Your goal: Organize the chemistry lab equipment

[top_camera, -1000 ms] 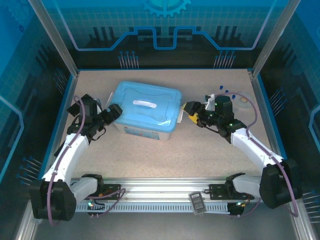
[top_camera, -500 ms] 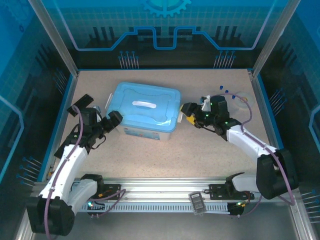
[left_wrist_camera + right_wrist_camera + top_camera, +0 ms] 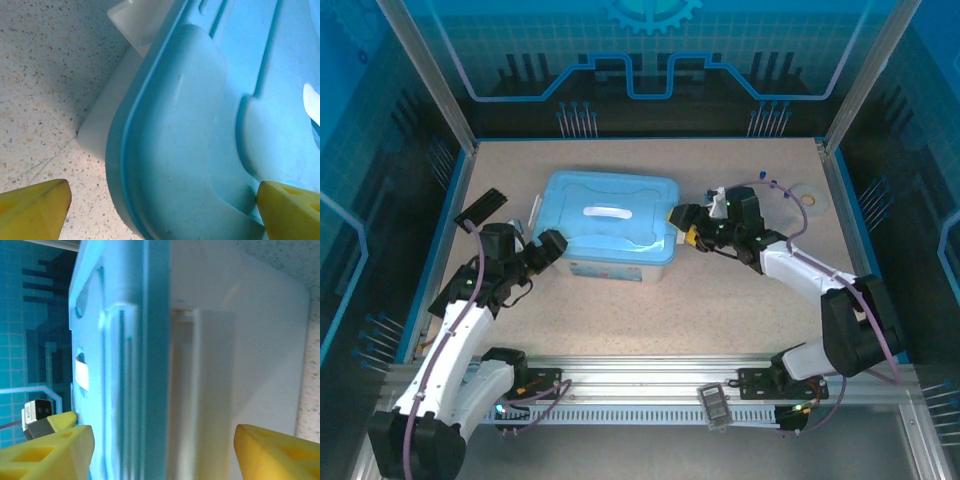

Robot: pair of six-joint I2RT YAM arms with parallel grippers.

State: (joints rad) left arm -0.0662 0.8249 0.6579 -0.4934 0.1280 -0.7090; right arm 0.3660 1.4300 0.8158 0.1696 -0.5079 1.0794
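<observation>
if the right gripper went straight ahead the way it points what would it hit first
Probably the right end of the box: the right gripper has open jaws straddling the edge of the blue lid, with the white end wall right ahead; depth is hard to judge.

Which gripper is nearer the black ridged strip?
Left. The left gripper is at the box's left end, near the black ridged strip; the right gripper is across the box, at its right end.

Mid-table, slightly left of centre: lidded box [image 3: 610,225]. Left of it, by the left wall: ridged strip [image 3: 482,207]. At far right: tape ring [image 3: 810,197], with capped tubes [image 3: 775,184] just left of it. At the box's near-left corner: left gripper [image 3: 552,245]; at its right end: right gripper [image 3: 678,222].
</observation>
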